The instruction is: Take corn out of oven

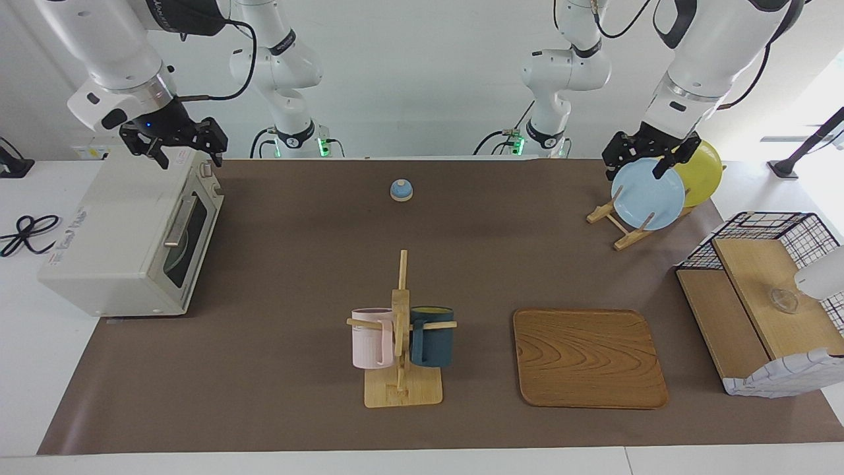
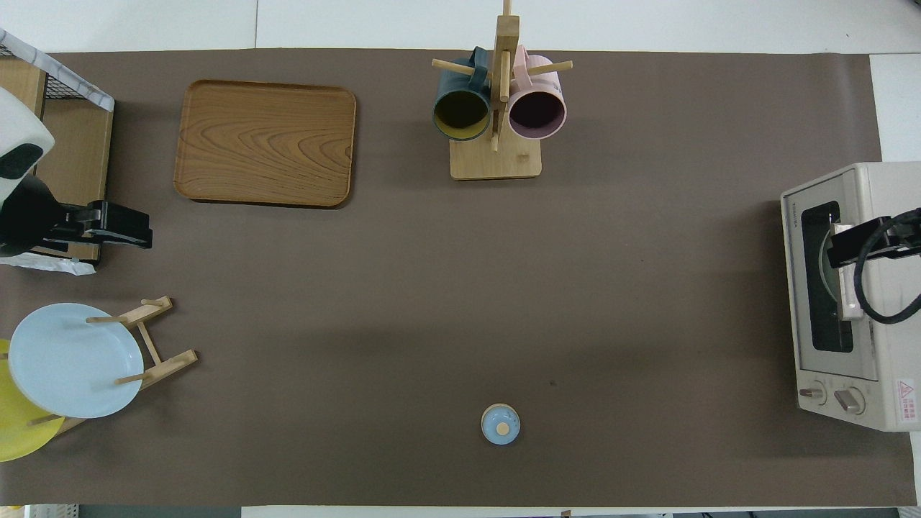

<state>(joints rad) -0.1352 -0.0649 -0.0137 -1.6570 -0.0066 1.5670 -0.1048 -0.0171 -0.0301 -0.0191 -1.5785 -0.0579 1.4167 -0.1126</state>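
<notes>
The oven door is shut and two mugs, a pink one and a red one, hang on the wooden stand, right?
Almost. The oven door is shut, but the mug beside the pink mug on the wooden stand is dark blue, not red. The facing view shows it.

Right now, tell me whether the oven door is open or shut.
Shut. The oven door lies flush against its front, bar handle across the dark glass, in both views. The corn is not visible through it.
</notes>
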